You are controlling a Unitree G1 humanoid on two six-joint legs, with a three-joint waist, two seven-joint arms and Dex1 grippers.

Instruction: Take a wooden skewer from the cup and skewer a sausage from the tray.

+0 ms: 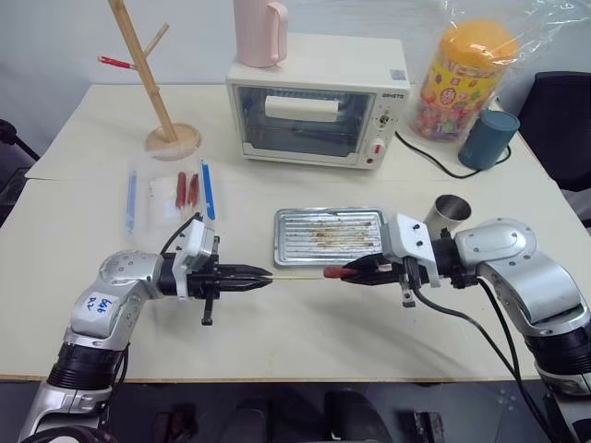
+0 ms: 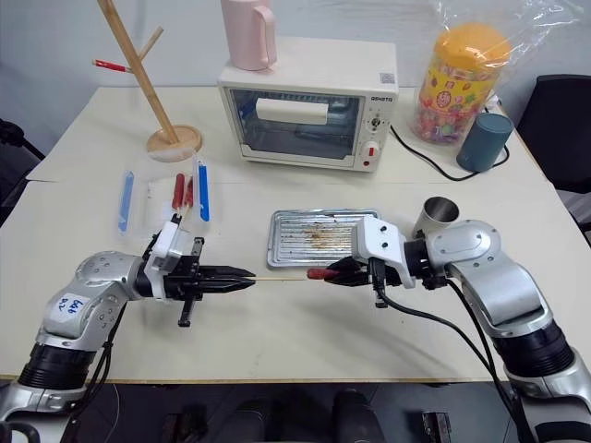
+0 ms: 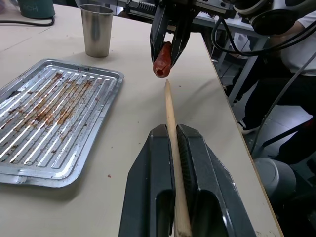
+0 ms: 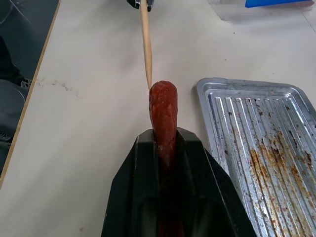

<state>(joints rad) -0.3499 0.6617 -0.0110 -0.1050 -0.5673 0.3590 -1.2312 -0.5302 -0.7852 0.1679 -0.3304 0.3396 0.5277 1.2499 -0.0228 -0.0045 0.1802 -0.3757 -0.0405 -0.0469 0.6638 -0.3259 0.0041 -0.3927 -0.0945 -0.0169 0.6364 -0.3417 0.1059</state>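
While clear of tray (image 1: 328, 234) — skewer (image 1: 297, 274) meets sausage (image 1: 337, 272).

The wooden skewer (image 3: 170, 118) looked pale, bare and matt between the left jaws. The sausage (image 4: 163, 111) was smooth and faintly glossy between the right jaws. Beside them, the ribbed metal tray (image 1: 286, 249) shone under brown greasy streaks on the matt worktop (image 1: 277, 323).

Open tabletop lies in front of the tray (image 1: 329, 234), where your two grippers meet. Behind the tray the toaster oven (image 1: 319, 111) blocks you; the cup (image 1: 450, 214) stands just beside its right end.
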